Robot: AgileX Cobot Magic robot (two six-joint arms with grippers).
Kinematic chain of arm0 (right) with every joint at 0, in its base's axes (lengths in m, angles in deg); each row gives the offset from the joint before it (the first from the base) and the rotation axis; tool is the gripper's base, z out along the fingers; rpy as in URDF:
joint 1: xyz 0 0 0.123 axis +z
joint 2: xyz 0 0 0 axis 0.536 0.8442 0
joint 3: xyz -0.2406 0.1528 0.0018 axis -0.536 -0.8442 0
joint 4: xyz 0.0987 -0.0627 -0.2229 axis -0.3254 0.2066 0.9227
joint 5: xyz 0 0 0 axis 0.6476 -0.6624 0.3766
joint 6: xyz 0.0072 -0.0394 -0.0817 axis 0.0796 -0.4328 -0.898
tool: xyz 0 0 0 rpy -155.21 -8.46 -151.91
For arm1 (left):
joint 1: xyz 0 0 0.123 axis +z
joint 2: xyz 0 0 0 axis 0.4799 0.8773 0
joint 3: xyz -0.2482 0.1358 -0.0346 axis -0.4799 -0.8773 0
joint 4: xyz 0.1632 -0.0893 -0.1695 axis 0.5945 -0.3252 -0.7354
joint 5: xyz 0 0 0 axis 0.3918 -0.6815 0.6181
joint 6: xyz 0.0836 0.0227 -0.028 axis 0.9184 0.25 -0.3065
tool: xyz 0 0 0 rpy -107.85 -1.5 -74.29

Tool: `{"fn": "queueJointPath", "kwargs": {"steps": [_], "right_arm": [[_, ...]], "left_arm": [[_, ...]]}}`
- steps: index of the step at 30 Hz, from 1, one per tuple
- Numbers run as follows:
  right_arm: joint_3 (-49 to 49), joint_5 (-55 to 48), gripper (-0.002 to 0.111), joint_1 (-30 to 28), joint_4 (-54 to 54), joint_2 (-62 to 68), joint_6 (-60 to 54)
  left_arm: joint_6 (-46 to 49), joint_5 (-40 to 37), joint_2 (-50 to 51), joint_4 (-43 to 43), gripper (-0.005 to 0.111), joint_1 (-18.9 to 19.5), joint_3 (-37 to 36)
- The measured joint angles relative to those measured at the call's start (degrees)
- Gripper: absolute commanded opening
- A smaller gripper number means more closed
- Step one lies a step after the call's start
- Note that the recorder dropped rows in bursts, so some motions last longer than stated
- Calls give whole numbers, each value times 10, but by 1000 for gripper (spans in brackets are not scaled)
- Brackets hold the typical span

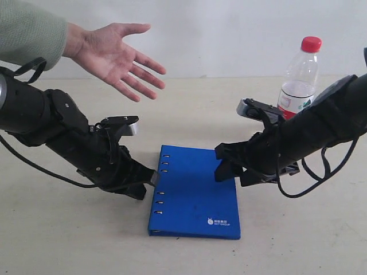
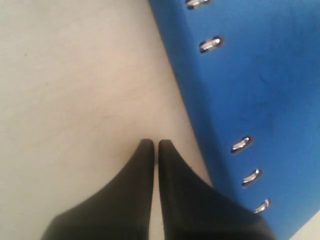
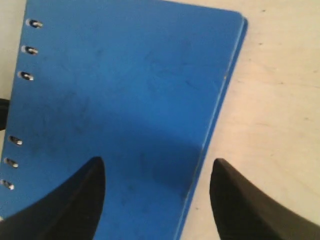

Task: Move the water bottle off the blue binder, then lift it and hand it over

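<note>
Black and tapered, the left gripper (image 2: 156, 146) has its two fingers pressed together with only a hairline seam between them, and nothing is held. Its tips sit low over the pale table (image 1: 57, 229), just beside the spine edge of the blue binder (image 1: 195, 195), where a row of small metal rings (image 2: 210, 45) shows through the cover. In the exterior view this gripper lies at the lower left of centre, right against the binder's left edge; whether it touches that edge cannot be told.

The right gripper (image 3: 157, 165) stands with its fingers spread wide and empty. One finger hangs over the blue cover and the other over bare table, so the binder's free long edge runs between them. In the exterior view it comes in from the right and meets the binder at its right edge, about halfway up the frame.

The binder lies flat and closed at the centre bottom of the exterior view, with a small white logo (image 1: 218, 220) near its lower right corner and nothing resting on it.

The water bottle (image 1: 299, 80) stands upright on the table at the upper right — red cap on top, its lower part hidden behind the right arm — clear of the binder and held by neither gripper.

At the upper left a person's hand (image 1: 117, 54) reaches in palm up, fingers spread, from a grey-green sleeve (image 1: 28, 28). It hovers above the left arm and holds nothing. Black cables (image 1: 34, 166) trail from both arms.
</note>
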Motion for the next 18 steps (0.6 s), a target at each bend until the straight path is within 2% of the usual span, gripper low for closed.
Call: {"fn": "queueJointPath", "kwargs": {"steps": [13, 18], "right_arm": [[-16, -3, 55, 0, -21, 9, 0], [-13, -25, 55, -1, -67, 24, -41]], "left_arm": [[0, 0, 0, 0, 4, 0, 0], [0, 0, 0, 0, 4, 0, 0]]}}
